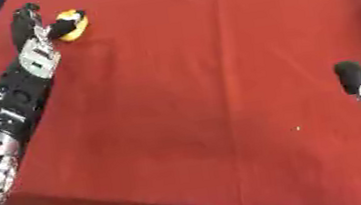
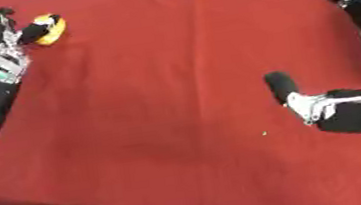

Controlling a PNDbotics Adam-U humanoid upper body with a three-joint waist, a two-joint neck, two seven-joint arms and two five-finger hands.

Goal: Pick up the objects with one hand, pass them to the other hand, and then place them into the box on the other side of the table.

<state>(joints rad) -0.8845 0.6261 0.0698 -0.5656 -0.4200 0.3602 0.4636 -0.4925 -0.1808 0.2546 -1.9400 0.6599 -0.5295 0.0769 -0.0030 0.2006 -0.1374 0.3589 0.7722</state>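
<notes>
Yellow, small and rounded, with a dark patch on it, the toy-looking object (image 1: 73,24) sits on the red cloth-covered table (image 1: 201,96), right against the left hand (image 1: 39,29). That hand's black finger just reaches over the object, which is not yet grasped. Left arm stretches along the table's left edge behind it. Way off to the other side, the right hand (image 2: 344,109) hovers open above the cloth, one black finger pointing up-table, holding nothing.
</notes>
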